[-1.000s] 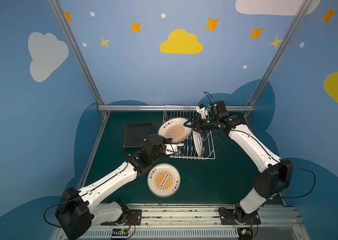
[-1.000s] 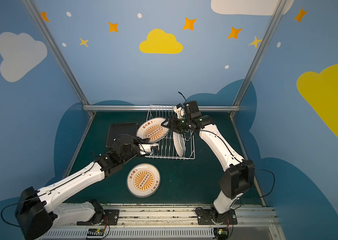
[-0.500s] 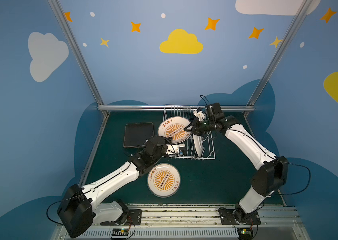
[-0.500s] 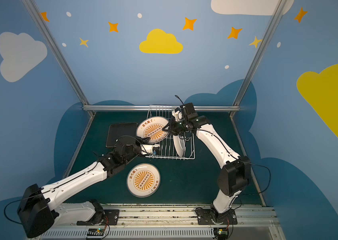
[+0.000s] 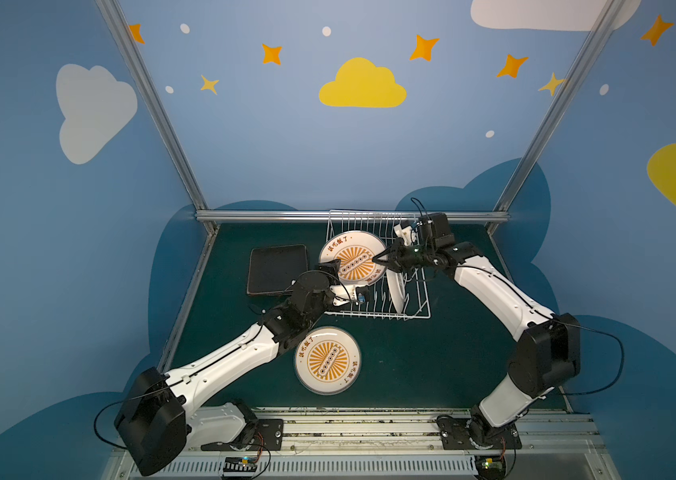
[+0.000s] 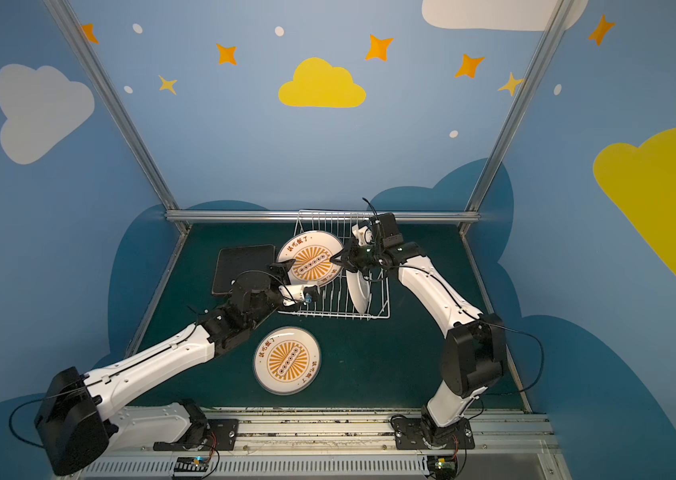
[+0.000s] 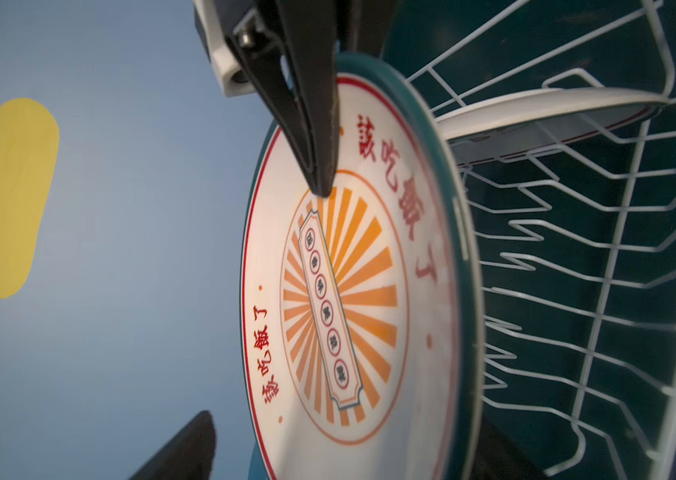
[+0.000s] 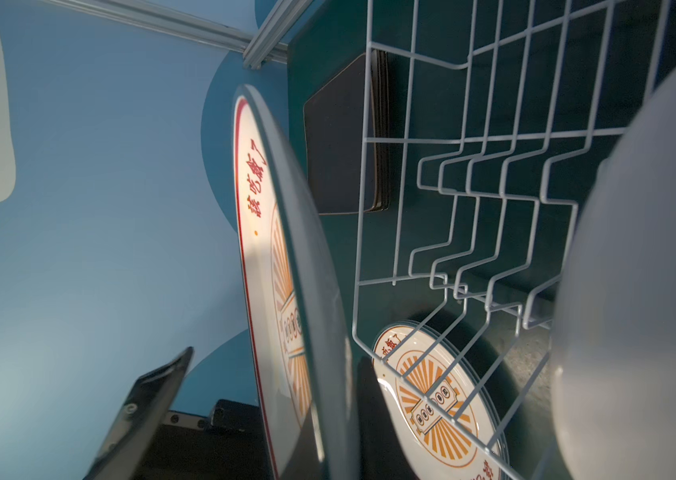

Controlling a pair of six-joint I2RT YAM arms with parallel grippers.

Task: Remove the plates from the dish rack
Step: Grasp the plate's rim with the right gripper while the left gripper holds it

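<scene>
The left arm point(image 5: 236, 365) and right arm point(image 5: 494, 291) have glossy white shells on their long links and bulky matte-black joint housings point(image 5: 544, 361). Thin black cables point(image 5: 623, 368) loop out at the shoulders. Black base plates point(image 5: 261, 432) sit on a silver slotted rail point(image 5: 352, 426). The left end effector point(image 5: 340, 277) and right end effector point(image 5: 377, 258) have tapering black fingers point(image 7: 311, 124), one bearing a silver screw point(image 7: 247, 39).

Stretches the left arm point(image 5: 236, 357) low from the near-left base toward the far middle. Holds the left gripper point(image 5: 344, 279) spread wide. Props the right arm point(image 5: 498, 291) up from the near-right base, elbow bent, forearm running far and leftward. Holds the right gripper point(image 5: 377, 258) pinched on the right rim of a round plate point(image 5: 348, 249).
</scene>
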